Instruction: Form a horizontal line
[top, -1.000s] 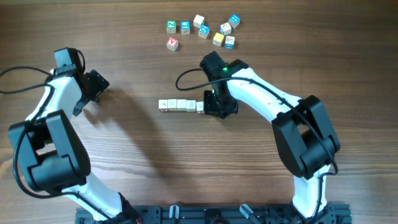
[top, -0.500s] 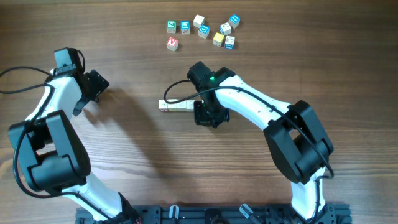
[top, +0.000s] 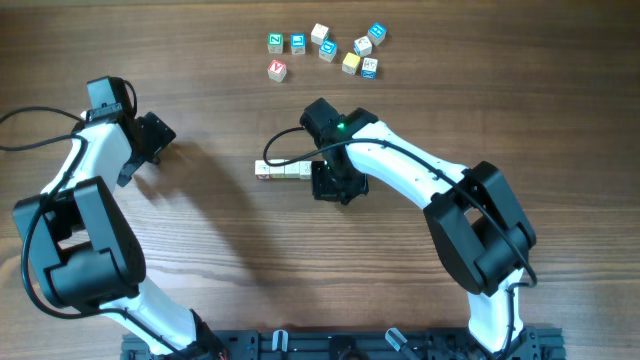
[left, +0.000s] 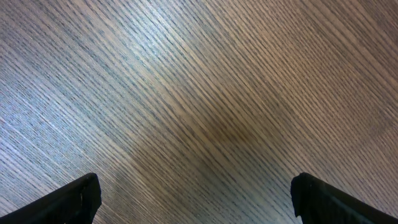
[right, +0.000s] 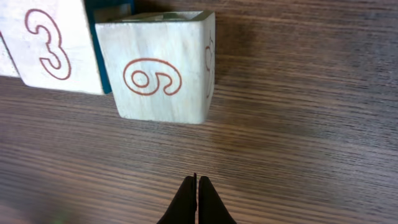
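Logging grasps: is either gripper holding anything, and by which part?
Nothing. The right gripper is shut empty, apart from the cube marked 6; the left gripper is open over the table.

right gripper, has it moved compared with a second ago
Yes. The right gripper has slid left along the horizontal line, now covering its right end from overhead, while the loose cubes above sit where they were.

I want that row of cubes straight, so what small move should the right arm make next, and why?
Probably ease the shut right gripper forward to tap the cube marked 6 in. In the wrist view that cube sits nearer the gripper than the cube marked 3, with a dark gap between them, so the row looks uneven at that end.
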